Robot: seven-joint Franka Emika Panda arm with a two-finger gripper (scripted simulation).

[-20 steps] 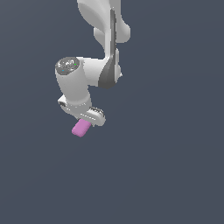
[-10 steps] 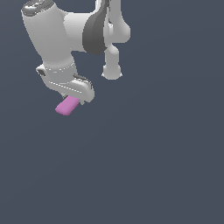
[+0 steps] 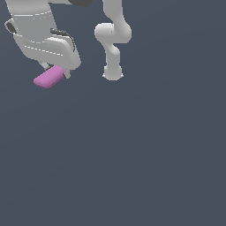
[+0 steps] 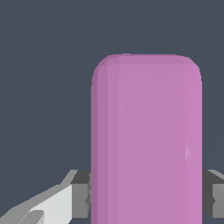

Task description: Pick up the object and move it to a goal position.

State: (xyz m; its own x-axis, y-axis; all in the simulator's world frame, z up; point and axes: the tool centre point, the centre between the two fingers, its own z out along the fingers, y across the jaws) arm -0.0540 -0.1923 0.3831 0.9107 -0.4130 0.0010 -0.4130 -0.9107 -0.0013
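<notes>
So the claw [image 3: 59, 73] sits in the upper left of the exterior view, pinching the pink block [image 3: 48, 77], which sticks out below it toward the left edge. Up close in the wrist view, the block [image 4: 146, 140] fills about half the width of the frame with a grey finger [image 4: 81, 194] pressed against each long side. Plain dark floor [image 3: 132, 154] all around.
</notes>
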